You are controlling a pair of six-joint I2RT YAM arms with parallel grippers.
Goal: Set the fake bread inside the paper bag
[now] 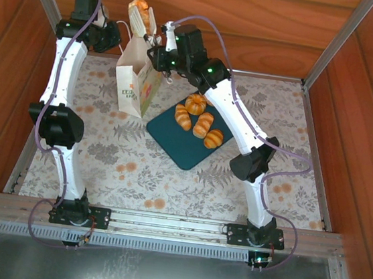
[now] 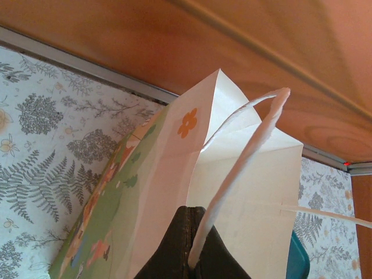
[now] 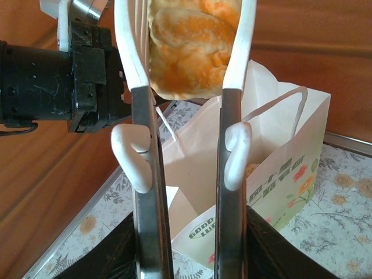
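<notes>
The white paper bag (image 1: 134,80) stands upright at the back left of the table. My left gripper (image 2: 195,212) is shut on its white cord handle (image 2: 256,139) and holds the mouth open. My right gripper (image 3: 187,221) is shut on the metal tongs (image 3: 145,174). The white tong tips pinch one golden piece of fake bread (image 3: 189,46) above the bag's (image 3: 279,174) open mouth. Something tan (image 3: 251,170) shows inside the bag. More fake bread lies on the teal tray (image 1: 185,149): a pumpkin bun (image 1: 195,103) and three ridged rolls (image 1: 204,124).
The wooden back wall stands close behind the bag and both wrists. Wooden side walls and a metal rail (image 1: 163,223) frame the floral table cover (image 1: 135,174). The left arm's black wrist (image 3: 58,81) hangs just left of the tongs.
</notes>
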